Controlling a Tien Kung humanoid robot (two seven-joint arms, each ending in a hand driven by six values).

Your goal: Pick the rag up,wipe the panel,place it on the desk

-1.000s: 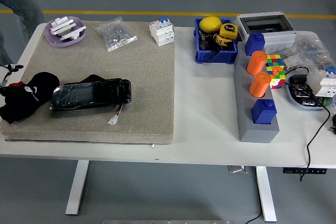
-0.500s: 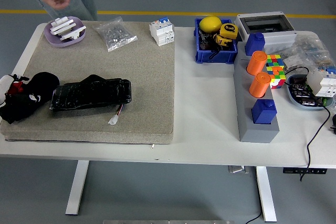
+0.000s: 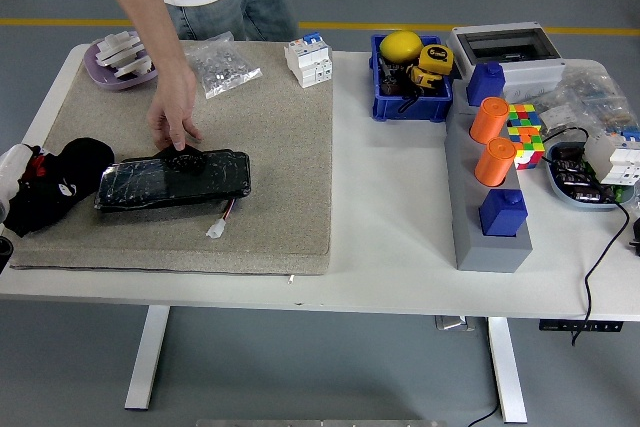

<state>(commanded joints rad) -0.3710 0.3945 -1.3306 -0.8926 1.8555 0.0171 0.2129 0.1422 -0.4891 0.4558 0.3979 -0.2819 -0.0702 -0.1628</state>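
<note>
Item: black panel [image 3: 175,179], glossy, lying lengthwise on the grey mat [image 3: 280,147] at the left of the white table [image 3: 390,217], short wires trailing off its near right corner. Item: rag [image 3: 183,155], dark, bunched at the mat's left edge, left of the panel, at the robot's left hand. Item: robot's left hand [image 3: 45,187], white, at the mat's left edge just beside the panel's left end; whether its fingers are curled or loose cannot be told, and it grasps nothing visible. Right hand: not in view. Hazards, as judged: the person's hand is at the far edge of the panel the robot must wipe, so a reach there now risks contact with it; black rag beside black panel gives poor contrast, so a grasp could close on the panel edge or drag the panel and its wires across the mat. Change from the earlier frames: the person, previously at the far left corner with a hand raised off the table, now leans in over the mat with the hand on the panel's far edge; the robot's left hand sits lower; panel position unchanged.
</note>
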